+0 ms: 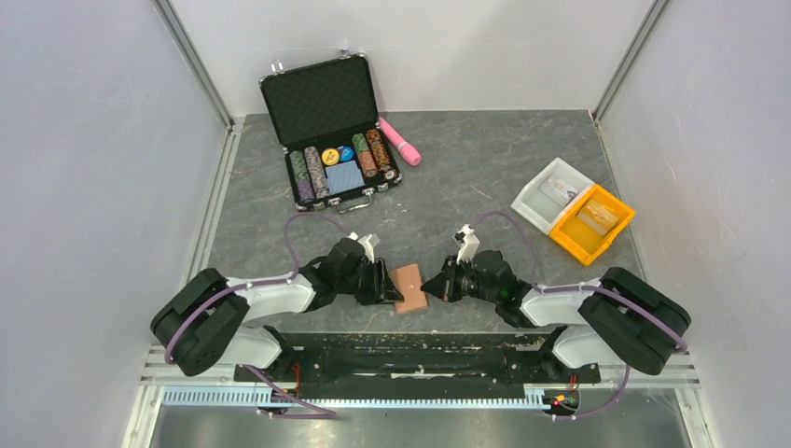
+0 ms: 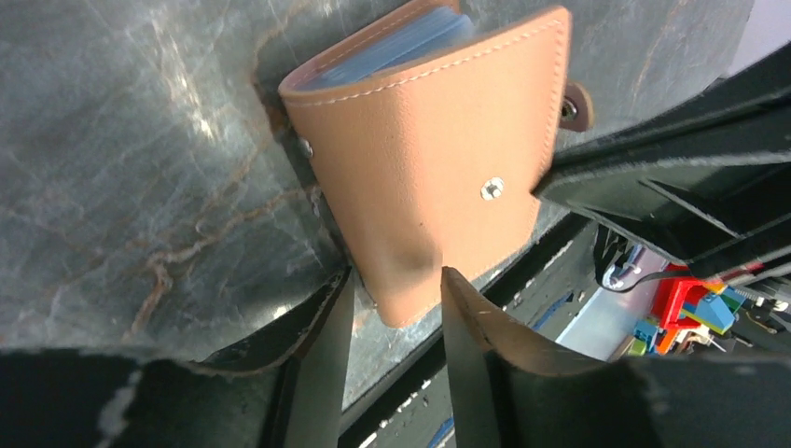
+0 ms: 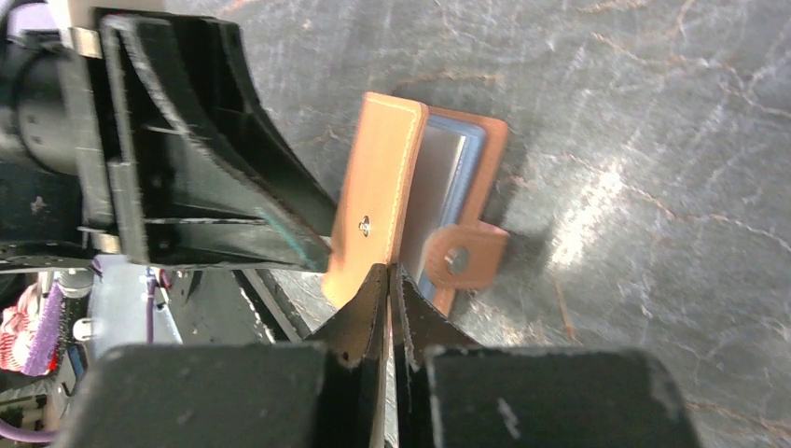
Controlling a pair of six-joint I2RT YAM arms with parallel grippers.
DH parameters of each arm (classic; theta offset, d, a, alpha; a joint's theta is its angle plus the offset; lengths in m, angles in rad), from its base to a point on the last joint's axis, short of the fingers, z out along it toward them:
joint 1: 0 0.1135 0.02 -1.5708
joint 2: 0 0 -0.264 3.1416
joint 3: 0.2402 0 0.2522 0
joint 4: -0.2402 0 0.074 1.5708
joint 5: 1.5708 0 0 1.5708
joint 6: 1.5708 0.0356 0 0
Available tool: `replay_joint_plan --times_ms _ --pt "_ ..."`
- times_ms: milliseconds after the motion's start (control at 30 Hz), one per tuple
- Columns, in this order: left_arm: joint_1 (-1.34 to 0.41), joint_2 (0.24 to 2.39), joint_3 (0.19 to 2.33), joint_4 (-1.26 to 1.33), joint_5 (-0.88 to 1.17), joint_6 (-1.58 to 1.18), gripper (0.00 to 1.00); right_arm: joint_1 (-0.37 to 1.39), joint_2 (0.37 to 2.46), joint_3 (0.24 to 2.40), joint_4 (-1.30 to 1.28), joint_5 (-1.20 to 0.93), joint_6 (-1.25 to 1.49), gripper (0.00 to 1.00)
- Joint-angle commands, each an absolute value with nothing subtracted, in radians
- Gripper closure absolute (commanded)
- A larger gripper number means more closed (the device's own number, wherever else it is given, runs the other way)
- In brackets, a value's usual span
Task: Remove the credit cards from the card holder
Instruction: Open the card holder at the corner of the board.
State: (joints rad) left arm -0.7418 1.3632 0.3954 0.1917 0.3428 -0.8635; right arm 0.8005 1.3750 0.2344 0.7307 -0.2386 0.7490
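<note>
The right jaws are pressed together and the left jaws stand partway apart, as the views below show.

From the top camera, the left gripper (image 1: 392, 285) and the right gripper (image 1: 431, 283) point at each other low over the near part of the grey table (image 1: 485, 168). The card holder (image 1: 410, 287), a tan rectangle, lies between their tips. Well behind them stand an open poker chip case (image 1: 322, 98) with a pink cylinder (image 1: 399, 140) just beside it. A white bin (image 1: 528, 200) and a yellow bin (image 1: 571, 245) touch each other at the far right.

In the left wrist view, the left gripper (image 2: 396, 274) has the lower corner of the card holder (image 2: 429, 159) between its fingers (image 2: 322, 345). The leather does not fill the gap, so the jaws do not grip that corner. The holder stands tilted and slightly agape, with light blue pockets (image 2: 410, 42) showing at its upper edge. A metal stud (image 2: 492, 189) sits on the cover, and the closing tab (image 2: 574, 105) hangs loose at the right. A black finger of the right gripper meets the cover's free edge there.

In the right wrist view, the right gripper (image 3: 387, 275) has its tips closed together at the lower edge of the raised cover (image 3: 378, 177). Whether any leather is caught between them I cannot tell. Behind the cover a blue-edged pocket (image 3: 438, 191) with a pale face is exposed, and the tab (image 3: 462, 257) sticks out beside it. A left finger (image 3: 233, 187) lies against the cover's outer side.
</note>
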Motion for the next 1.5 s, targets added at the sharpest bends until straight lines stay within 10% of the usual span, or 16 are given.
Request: replay_joint_plan --times_ms 0,233,700,1467 --pt "-0.753 1.262 0.452 0.058 0.32 -0.859 0.47 0.786 1.302 0.253 0.605 -0.204 0.666 1.0" --pt "-0.753 1.096 0.589 -0.295 0.134 -0.744 0.26 0.762 1.142 0.327 0.265 -0.089 0.474 1.0" --pt "-0.752 0.996 0.585 -0.378 0.063 -0.784 0.18 0.762 1.074 0.493 -0.071 0.019 0.403 1.0" --pt "-0.746 1.014 0.579 -0.368 0.071 -0.825 0.18 0.949 1.278 0.471 0.358 -0.116 0.613 0.76"
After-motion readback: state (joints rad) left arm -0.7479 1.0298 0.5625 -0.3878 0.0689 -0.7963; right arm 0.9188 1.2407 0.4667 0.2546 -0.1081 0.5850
